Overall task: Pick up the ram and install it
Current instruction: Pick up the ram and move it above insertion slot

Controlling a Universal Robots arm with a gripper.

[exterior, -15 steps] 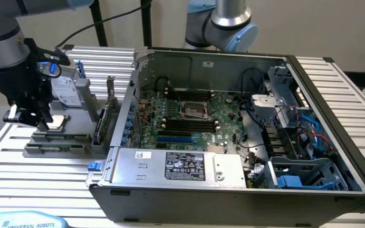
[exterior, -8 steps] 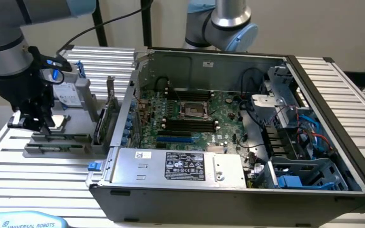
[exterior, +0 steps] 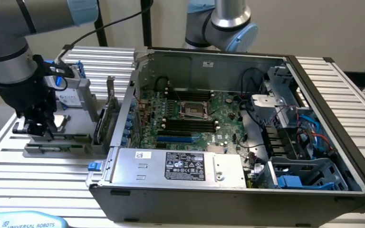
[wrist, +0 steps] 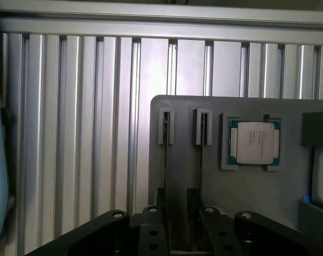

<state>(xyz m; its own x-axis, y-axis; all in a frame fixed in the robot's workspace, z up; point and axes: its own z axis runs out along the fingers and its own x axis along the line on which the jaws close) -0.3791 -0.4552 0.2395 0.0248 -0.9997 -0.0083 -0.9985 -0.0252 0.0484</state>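
Two thin ram sticks stand edge-on in slots of a grey holder plate (wrist: pixel 246 186): one ram (wrist: pixel 165 152) and a second ram (wrist: pixel 201 154) beside it. My gripper (wrist: pixel 177 216) hangs over the ends of these sticks, open, with nothing between its dark fingers (wrist: pixel 160 205). In the exterior view the gripper (exterior: pixel 36 127) hovers above that holder (exterior: pixel 62 142), on the exterior view's left of the open computer case (exterior: pixel 233 190). The black memory slots (exterior: pixel 189 126) lie on the green motherboard inside the case.
A processor chip (wrist: pixel 253 141) sits in a pocket of the holder plate. A large expansion card (exterior: pixel 106 118) stands upright between holder and case. The power supply (exterior: pixel 182 166) and drive cage (exterior: pixel 303 173) fill the case's near side. A second arm (exterior: pixel 227 23) stands behind the case.
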